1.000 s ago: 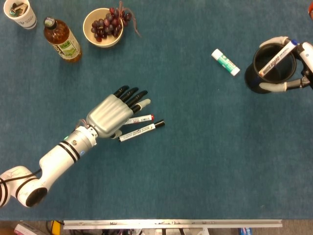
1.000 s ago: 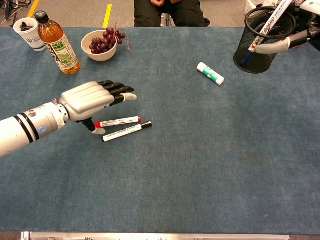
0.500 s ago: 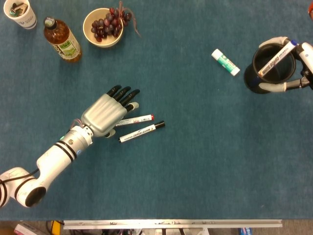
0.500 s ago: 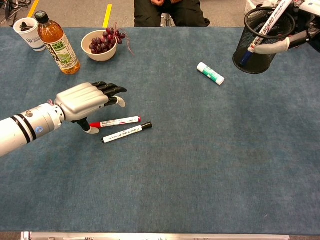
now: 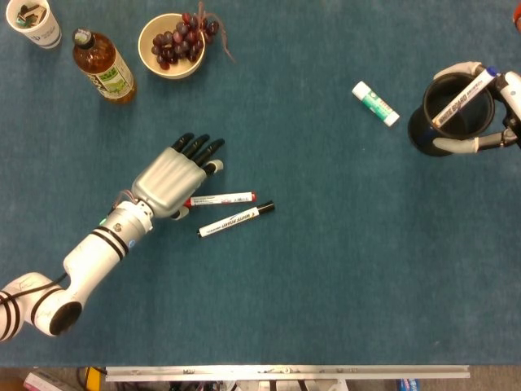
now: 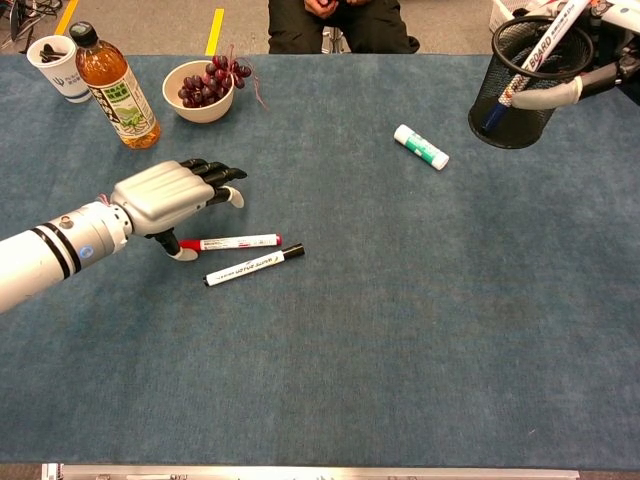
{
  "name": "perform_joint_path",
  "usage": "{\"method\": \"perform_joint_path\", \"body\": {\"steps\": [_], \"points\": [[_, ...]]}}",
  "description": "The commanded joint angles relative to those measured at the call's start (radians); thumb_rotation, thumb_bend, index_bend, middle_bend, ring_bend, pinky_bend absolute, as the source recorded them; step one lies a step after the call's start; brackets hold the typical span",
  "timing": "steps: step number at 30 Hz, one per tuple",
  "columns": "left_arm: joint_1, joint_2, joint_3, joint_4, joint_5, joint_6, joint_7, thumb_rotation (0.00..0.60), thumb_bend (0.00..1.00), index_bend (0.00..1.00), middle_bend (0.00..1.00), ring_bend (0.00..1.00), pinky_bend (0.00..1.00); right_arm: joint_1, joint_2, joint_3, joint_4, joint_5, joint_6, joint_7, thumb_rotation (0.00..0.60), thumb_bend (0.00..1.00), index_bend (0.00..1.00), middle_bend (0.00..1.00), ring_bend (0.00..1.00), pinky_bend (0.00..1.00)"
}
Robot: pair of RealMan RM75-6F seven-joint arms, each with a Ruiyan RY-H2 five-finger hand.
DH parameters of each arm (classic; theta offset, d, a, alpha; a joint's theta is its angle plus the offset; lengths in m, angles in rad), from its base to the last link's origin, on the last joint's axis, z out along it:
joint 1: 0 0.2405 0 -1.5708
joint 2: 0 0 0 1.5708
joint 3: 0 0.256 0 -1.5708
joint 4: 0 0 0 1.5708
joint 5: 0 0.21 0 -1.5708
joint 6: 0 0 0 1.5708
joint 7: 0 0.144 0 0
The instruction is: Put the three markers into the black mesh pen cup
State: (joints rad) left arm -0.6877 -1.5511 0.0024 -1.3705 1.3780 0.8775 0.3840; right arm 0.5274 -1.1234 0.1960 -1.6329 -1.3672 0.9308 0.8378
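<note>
- Since the earlier frames, the left hand (image 5: 169, 180) had drawn back toward the left and far side, uncovering more of the red marker; both markers lay on the desk (image 5: 326, 269).
- Left hand: palm down, fingers extended and slightly spread, holding nothing. Its thumb tip sat just beside the capped end of the red marker (image 5: 220, 199); contact could not be confirmed.
- Red marker: flat on the desk, red cap pointing left.
- Black marker (image 5: 237, 219): flat on the desk, just nearer than the red one, roughly parallel to it, black cap at the right end. The two markers lay apart.
- Cup (image 5: 453, 114): at the far right of the desk, black mesh, seen tilted in the chest view (image 6: 520, 90).
- Right hand (image 6: 585, 75): mostly out of frame. White fingers wrapped the cup's wall, holding it.
- Blue marker (image 5: 461, 98): leaned inside the cup, upper end projecting over the rim toward the right hand.
- Glue stick (image 5: 375, 103): white and green, flat on the desk, left of the cup, well apart from the markers.
- Far-left corner: paper cup (image 5: 32, 23), tea bottle (image 5: 102, 67) and a bowl (image 5: 172, 45) of grapes.
</note>
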Motion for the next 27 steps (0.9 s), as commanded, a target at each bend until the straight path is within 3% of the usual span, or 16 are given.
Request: {"method": "perform_joint_path", "body": {"steps": [1, 6, 15, 27], "points": [[0.002, -0.006, -0.010, 0.017, -0.010, 0.009, 0.002, 0.600, 0.15, 0.22, 0.03, 0.01, 0.11, 0.000, 0.000, 0.000, -0.001, 0.000, 0.001, 0.000, 0.600, 0.31, 0.47, 0.43, 0.34, 0.43], [0.010, -0.013, -0.020, 0.037, -0.013, 0.037, 0.000, 0.600, 0.15, 0.24, 0.05, 0.02, 0.11, 0.001, -0.002, 0.001, -0.002, 0.000, 0.000, -0.001, 0.600, 0.31, 0.47, 0.43, 0.34, 0.43], [0.027, 0.008, -0.008, 0.004, -0.023, 0.046, 0.013, 0.600, 0.15, 0.39, 0.07, 0.03, 0.12, 0.005, -0.010, 0.001, -0.001, -0.002, -0.002, 0.000, 0.600, 0.31, 0.47, 0.43, 0.34, 0.43], [0.017, -0.017, -0.021, -0.002, -0.028, 0.045, 0.021, 0.600, 0.17, 0.46, 0.09, 0.03, 0.11, -0.001, -0.006, 0.000, 0.005, -0.004, 0.004, 0.015, 0.600, 0.31, 0.48, 0.43, 0.34, 0.43]]}}
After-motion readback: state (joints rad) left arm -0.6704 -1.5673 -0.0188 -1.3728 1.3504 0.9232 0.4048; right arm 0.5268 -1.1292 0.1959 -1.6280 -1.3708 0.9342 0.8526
